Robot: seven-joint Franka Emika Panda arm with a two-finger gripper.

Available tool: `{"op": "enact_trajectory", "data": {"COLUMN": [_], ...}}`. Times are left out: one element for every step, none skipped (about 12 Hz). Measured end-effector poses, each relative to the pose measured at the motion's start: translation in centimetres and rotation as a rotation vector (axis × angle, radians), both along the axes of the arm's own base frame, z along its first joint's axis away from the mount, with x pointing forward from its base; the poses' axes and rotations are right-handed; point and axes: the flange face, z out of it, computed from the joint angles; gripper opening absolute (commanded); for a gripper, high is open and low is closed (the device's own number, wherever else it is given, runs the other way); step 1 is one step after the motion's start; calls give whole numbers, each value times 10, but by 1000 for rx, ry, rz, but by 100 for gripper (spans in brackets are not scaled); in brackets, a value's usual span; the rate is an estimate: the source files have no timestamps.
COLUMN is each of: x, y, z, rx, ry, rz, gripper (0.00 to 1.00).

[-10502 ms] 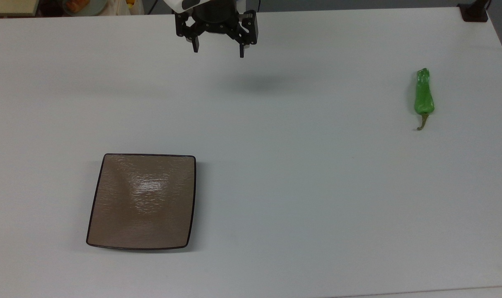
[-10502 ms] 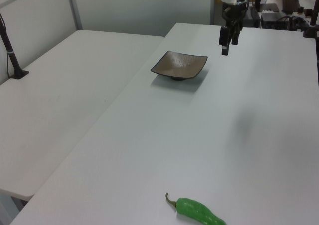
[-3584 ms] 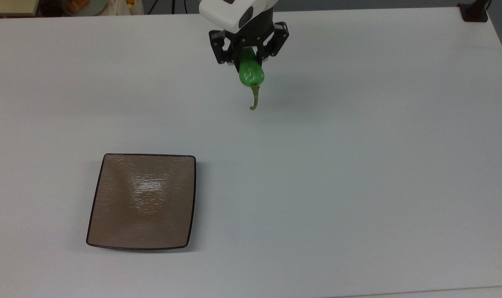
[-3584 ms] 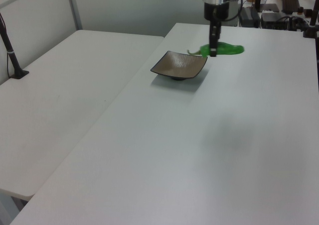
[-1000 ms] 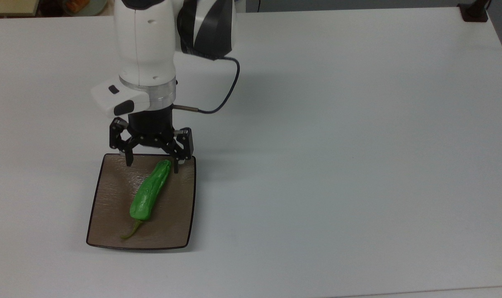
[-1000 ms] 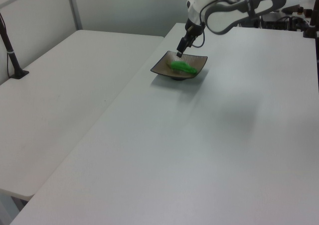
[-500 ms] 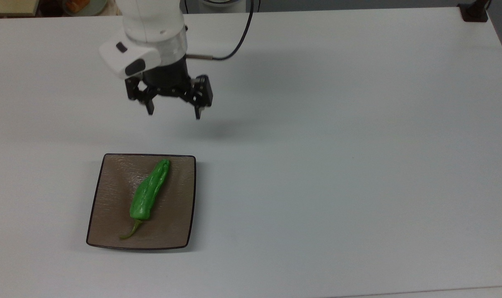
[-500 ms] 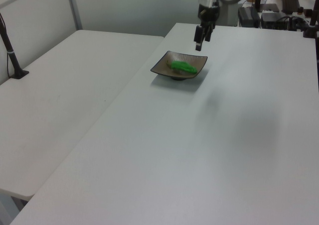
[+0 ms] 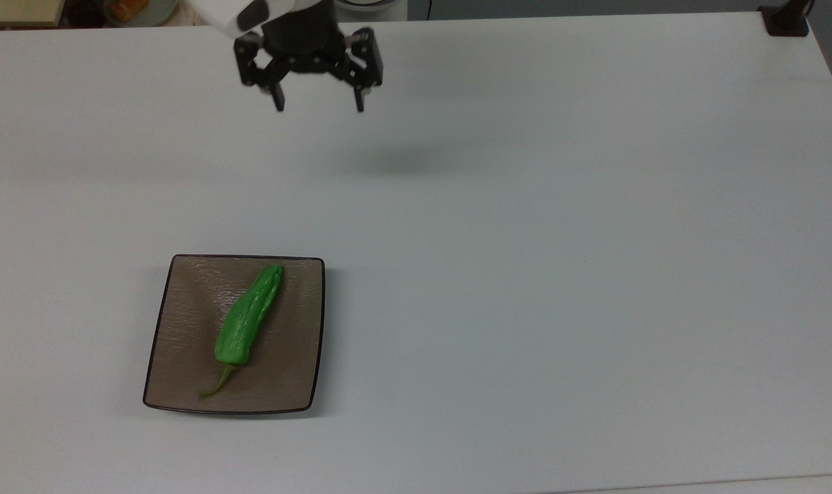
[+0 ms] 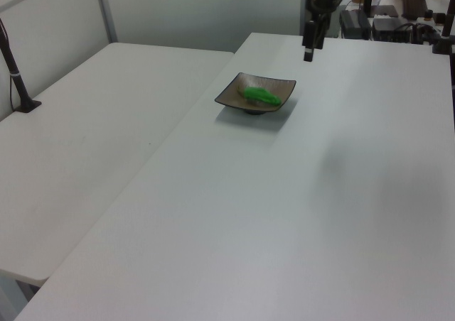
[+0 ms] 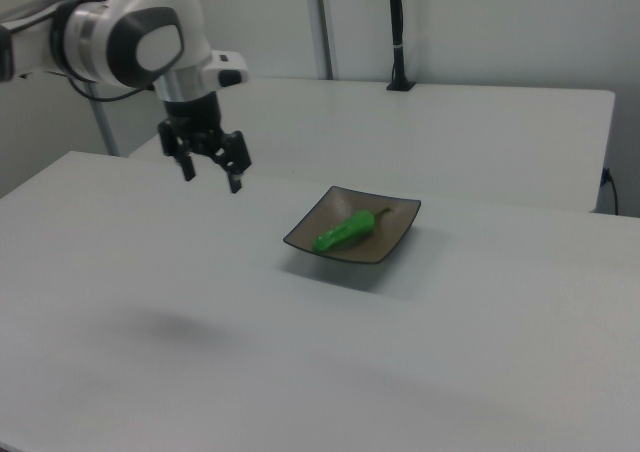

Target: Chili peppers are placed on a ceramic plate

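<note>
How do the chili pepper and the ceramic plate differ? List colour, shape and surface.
Colour: the chili pepper is bright green with an olive stem; the ceramic plate is brown-taupe with a thin dark rim.
Shape: the pepper is long and tapered, lying diagonally; the plate is square and shallow, wider than the pepper is long.
Surface: the pepper looks wrinkled, the plate finely textured.
Shared: both are glossy, and neither is touched by the pincer.

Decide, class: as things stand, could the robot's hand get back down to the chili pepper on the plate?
Probably yes. The hand hangs open above bare table, and the chili pepper lies uncovered on the plate with nothing standing between them.
</note>
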Motion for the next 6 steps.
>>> {"op": "enact_trajectory", "data": {"x": [-13, -21, -26, -30, -31, -32], "y": [11, 19, 24, 26, 25, 21], "z": [5, 9, 12, 14, 14, 12], "rx": [4, 5, 6, 6, 5, 5], "ry": [29, 43, 51, 58, 59, 63], "rz": [23, 40, 50, 55, 53, 47], "gripper": [100, 100, 100, 100, 100, 100]}}
